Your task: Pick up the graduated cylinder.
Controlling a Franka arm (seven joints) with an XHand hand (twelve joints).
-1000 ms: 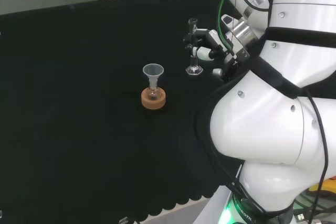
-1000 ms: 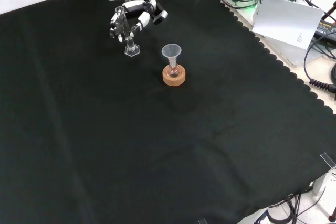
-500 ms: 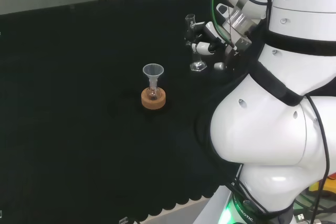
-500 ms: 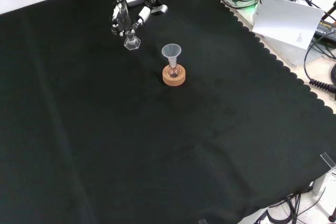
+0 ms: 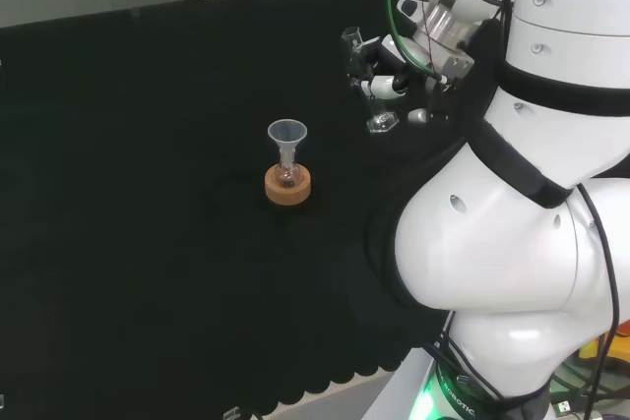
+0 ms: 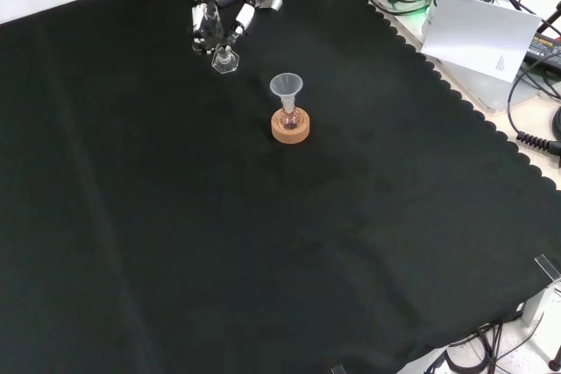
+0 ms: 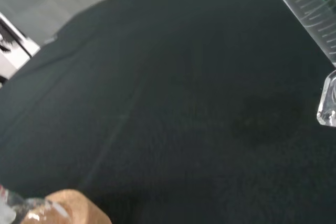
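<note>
The clear graduated cylinder (image 5: 382,123) hangs above the black cloth, tilted, its hexagonal foot swung toward the arm's links in the head view. The black and white hand (image 5: 386,86) is curled round its tube. In the front view the hand (image 6: 221,17) is near the top edge, and the cylinder's foot (image 6: 225,59) hangs just below the fingers. The wrist view has the cylinder's marked tube (image 7: 310,14) close by, with cloth beneath it.
A clear funnel (image 5: 286,133) sits in a small flask on a cork ring (image 5: 288,185), left of the hand in the head view; in the front view the cork ring (image 6: 290,126) lies below and right of the hand. White paper (image 6: 486,37) and cables lie past the cloth's scalloped edge.
The hand has lifted the cylinder off the cloth and tilted it. Hand and cylinder have moved up toward the top of the front view. The funnel and cork ring have not moved.
</note>
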